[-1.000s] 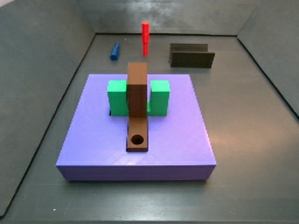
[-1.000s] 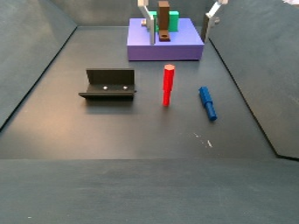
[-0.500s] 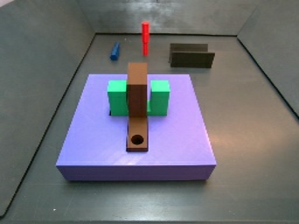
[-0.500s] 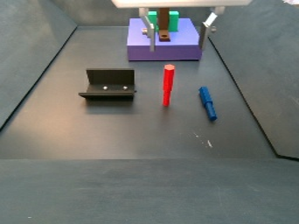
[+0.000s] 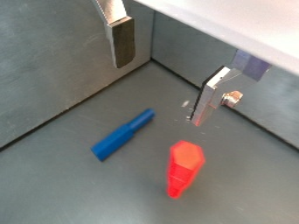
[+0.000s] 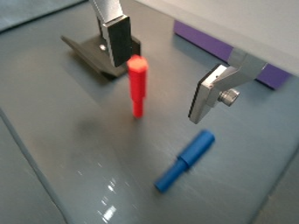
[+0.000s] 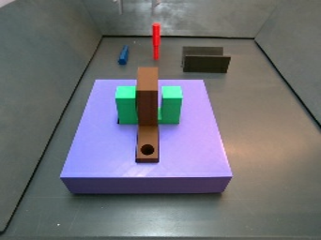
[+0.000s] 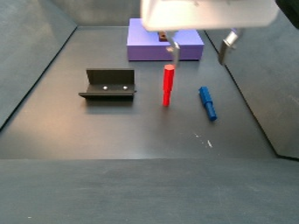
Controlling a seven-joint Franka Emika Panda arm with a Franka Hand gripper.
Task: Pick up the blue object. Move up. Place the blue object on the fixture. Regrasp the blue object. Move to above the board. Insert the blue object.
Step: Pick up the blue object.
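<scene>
Blue object (image 8: 208,102) lies near the floor's side wall; the gripper (image 5: 163,75) hangs above, fingers wide apart, empty.

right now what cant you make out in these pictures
- The gripper: its fingers show in both wrist views, wide apart and empty, but their upper parts are cut by the frame edge.
- The large flat purple-blue board: in a side view the white arm body hides its far part and the green block.
- The small thin blue cylindrical peg: tiny in a side view, ends unreadable.
- The dark L-shaped fixture: a finger partly covers it.
</scene>
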